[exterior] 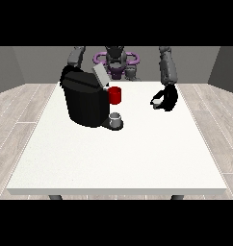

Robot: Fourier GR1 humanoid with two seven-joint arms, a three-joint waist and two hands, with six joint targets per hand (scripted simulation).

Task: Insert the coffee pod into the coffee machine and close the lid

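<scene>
The hand [165, 99] at the view's right is gripping a pod [157, 102]; the machine [84, 100] is sitting lid [100, 76] open.

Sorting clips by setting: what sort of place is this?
Probably a bare test room, not a kitchen: one large white table on a wood-plank floor with plain grey walls, holding only a black coffee machine and two cups.

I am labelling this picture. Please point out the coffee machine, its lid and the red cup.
coffee machine [84, 108]: front view, on its black body.
lid [99, 75]: front view, on the raised grey flap.
red cup [115, 95]: front view, on its side wall.
</scene>
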